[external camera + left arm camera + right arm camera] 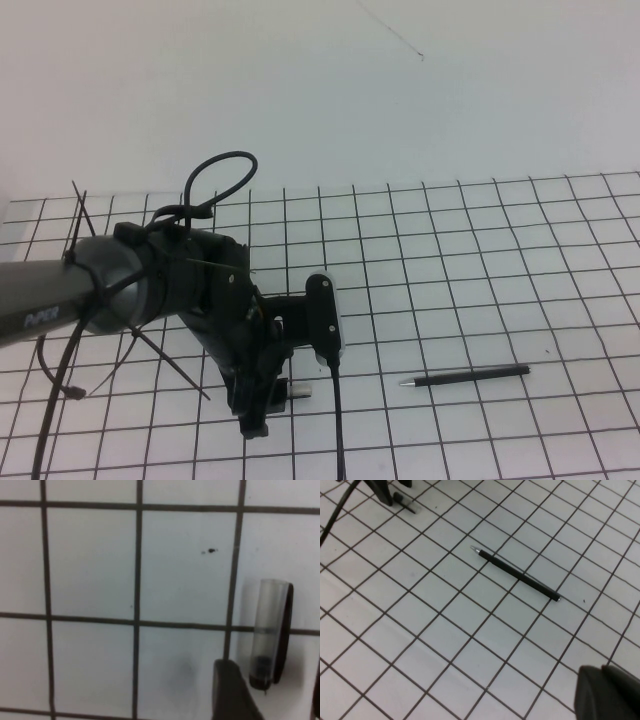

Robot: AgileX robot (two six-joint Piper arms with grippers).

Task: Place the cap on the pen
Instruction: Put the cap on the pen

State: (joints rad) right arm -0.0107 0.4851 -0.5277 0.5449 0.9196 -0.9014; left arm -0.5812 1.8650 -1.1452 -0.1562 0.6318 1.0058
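The pen is lying flat on the gridded worktop, right of centre and near the front, its silvery tip pointing left and its body running along a grid line. Well apart from it to the left, the cap is resting on the worktop directly beneath the left gripper, which is hanging low over it; one of its fingers is sitting just beside the cap's dark closed end, and the jaws are half open and closing, gripping nothing yet. The right gripper is hovering above the pen's side of the worktop with its jaws pressed together and empty.

The pen is looking light, stiff and smooth, so it is likely to roll or skid when nudged; pinching it across mid-barrel seems safest. The cap is short, round and slick, best squeezed across its width, leaving the open mouth free.
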